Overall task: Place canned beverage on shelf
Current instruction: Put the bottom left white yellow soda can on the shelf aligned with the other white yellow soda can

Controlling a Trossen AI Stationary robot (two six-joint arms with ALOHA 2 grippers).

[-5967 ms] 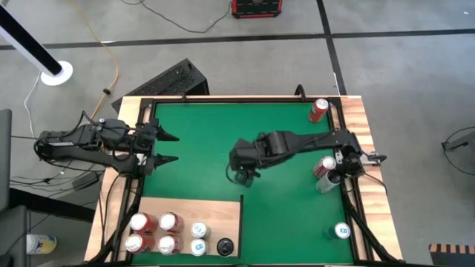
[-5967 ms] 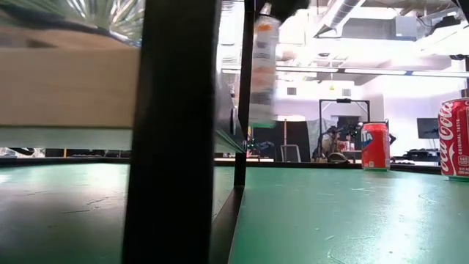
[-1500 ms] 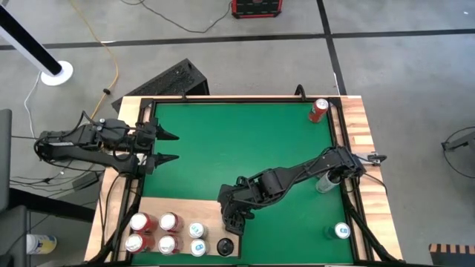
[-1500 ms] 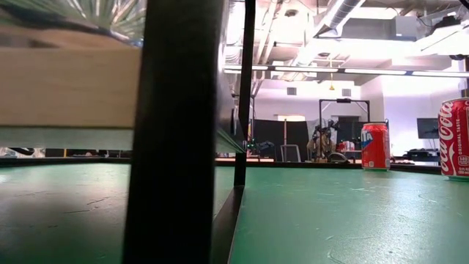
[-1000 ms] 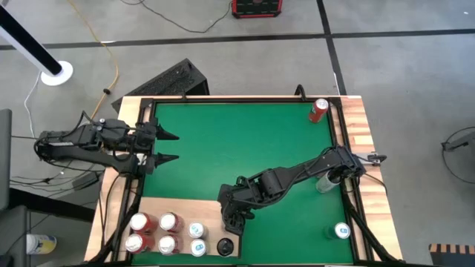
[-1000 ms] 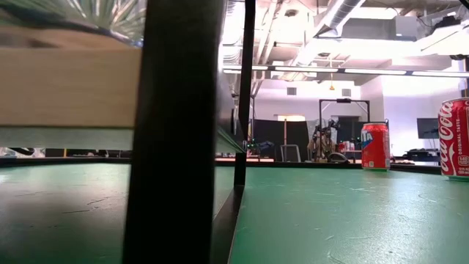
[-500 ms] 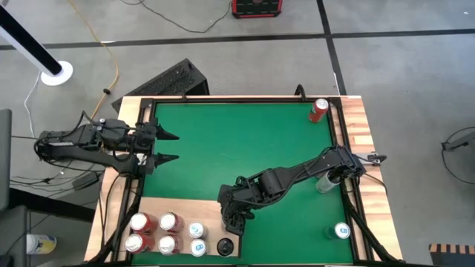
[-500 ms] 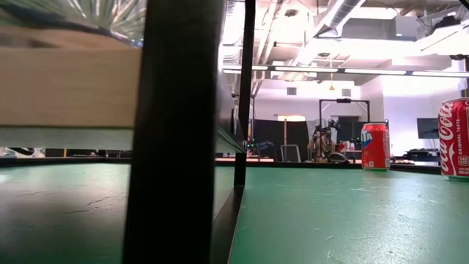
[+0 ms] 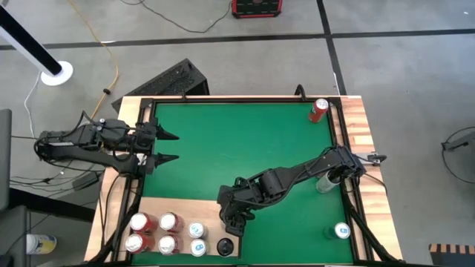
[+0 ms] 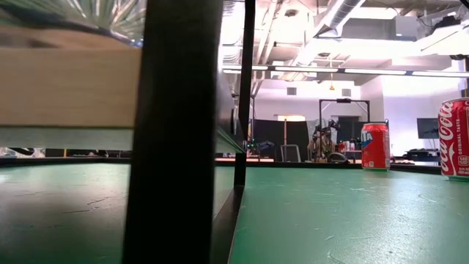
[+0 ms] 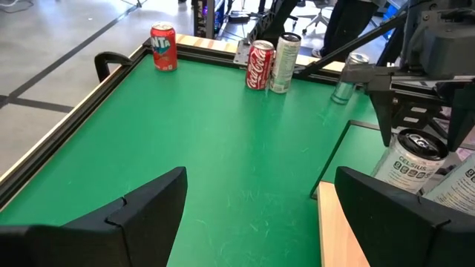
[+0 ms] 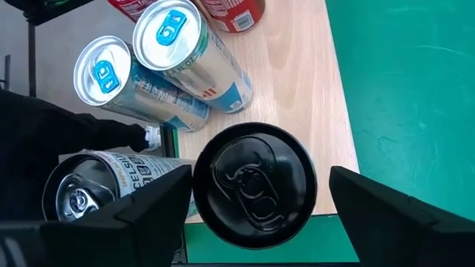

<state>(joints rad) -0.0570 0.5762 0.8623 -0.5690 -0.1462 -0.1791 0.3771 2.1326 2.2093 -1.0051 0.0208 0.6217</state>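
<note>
The black-topped can stands upright on the shelf, at its corner beside the two blue-tabbed cans. The right tool hangs right over it, fingers spread wide and clear of its sides, so this placement looks done. Four cans on the green mat, well away from the shelf, remain; the left tool waits open at the mat's left edge.

left arm: dark, jointed, thin black cables along links | left gripper: two pointed black fingers | right arm: dark, bulky wrist housing | right gripper: flat, angular black fingers
</note>
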